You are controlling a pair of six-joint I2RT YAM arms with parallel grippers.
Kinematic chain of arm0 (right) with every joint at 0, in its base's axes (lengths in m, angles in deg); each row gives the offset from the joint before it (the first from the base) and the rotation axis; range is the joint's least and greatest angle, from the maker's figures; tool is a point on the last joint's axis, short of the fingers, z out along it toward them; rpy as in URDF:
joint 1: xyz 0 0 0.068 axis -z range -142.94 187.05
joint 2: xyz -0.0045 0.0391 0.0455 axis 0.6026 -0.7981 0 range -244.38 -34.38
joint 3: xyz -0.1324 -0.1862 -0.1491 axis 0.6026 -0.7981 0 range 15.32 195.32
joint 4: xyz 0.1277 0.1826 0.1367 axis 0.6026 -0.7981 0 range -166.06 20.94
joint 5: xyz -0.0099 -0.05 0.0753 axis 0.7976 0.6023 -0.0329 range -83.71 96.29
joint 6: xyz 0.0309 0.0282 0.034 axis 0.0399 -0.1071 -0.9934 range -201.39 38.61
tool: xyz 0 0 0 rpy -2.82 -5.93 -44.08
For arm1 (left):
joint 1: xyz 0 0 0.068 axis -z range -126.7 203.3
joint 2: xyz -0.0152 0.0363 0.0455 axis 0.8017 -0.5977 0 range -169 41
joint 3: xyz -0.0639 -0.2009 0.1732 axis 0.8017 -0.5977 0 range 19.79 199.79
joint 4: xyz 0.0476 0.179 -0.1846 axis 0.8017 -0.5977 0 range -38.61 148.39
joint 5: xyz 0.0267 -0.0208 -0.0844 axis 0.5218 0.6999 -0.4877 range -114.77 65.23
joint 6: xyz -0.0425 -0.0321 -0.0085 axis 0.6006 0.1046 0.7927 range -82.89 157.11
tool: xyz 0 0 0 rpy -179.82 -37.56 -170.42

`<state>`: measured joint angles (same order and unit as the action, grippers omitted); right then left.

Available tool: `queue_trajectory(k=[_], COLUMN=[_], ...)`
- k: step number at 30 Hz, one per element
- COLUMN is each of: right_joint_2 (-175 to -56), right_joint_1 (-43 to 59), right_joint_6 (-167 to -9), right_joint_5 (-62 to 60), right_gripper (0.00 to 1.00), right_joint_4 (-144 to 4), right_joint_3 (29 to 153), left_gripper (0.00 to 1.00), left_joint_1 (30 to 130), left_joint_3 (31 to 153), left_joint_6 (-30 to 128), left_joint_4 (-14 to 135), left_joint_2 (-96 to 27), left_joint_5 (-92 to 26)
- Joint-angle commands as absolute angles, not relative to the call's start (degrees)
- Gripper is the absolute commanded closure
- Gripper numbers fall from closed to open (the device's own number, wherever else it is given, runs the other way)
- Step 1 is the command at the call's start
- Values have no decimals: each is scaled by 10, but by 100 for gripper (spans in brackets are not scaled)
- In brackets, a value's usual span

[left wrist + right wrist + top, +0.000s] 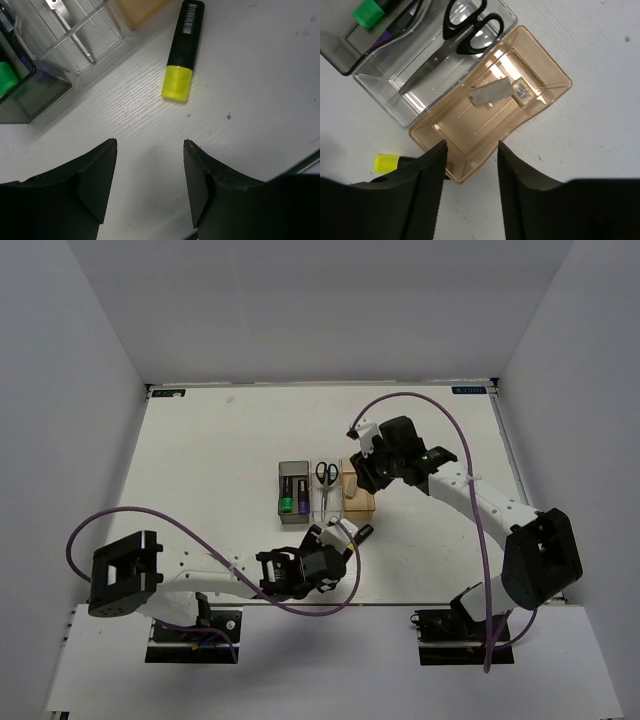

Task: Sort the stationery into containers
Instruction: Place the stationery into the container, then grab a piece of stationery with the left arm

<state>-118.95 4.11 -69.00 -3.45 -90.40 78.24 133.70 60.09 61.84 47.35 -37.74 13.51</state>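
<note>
Three bins stand in a row: dark grey [282, 496], clear [325, 508], translucent orange [360, 505]. Green [369, 12] and purple [382, 38] highlighters lie in the dark grey bin [344, 67]. Black-handled scissors [466, 34] lie in the clear bin [385, 90]. A white eraser [490, 93] with a labelled sleeve lies in the orange bin [470, 125]. A yellow-ended highlighter [182, 50] lies on the table near the orange bin's front, also in the top view [363, 532]. My left gripper [150, 145] is open and empty just short of it. My right gripper [471, 145] is open and empty above the orange bin's far right part.
The white table [220, 440] is walled in by white panels. My left arm's purple cable [110, 515] loops over the near left. My right arm [470, 495] reaches in from the right, its cable arching above.
</note>
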Motion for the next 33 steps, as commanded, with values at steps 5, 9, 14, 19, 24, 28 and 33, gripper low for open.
queue_trajectory(k=[5, 9, 14, 19, 24, 28, 33], right_joint_2=[-1122, -1101, -1067, -1053, -1042, -1034, -1027], right_joint_1=[61, 111, 157, 195, 221, 230, 250], right_joint_6=[-694, -724, -770, -783, -791, -792, -795], right_joint_5=[204, 222, 152, 108, 75, 68, 45], right_gripper=[85, 100, 88, 85, 84, 84, 84], right_joint_4=[-876, -920, -931, -926, -929, -930, -925], right_joint_3=[771, 732, 660, 636, 631, 628, 623], left_gripper=[36, 37, 37, 35, 35, 35, 41], left_joint_1=[1294, 1270, 1262, 1255, 1240, 1228, 1223], left_joint_3=[630, 656, 721, 733, 730, 734, 739], left_joint_6=[575, 557, 530, 533, 537, 535, 549], left_joint_4=[565, 607, 591, 586, 590, 595, 600], left_joint_2=[-400, -465, -532, -564, -587, -608, -629], left_joint_5=[45, -12, -12, 24, 19, 4, -22])
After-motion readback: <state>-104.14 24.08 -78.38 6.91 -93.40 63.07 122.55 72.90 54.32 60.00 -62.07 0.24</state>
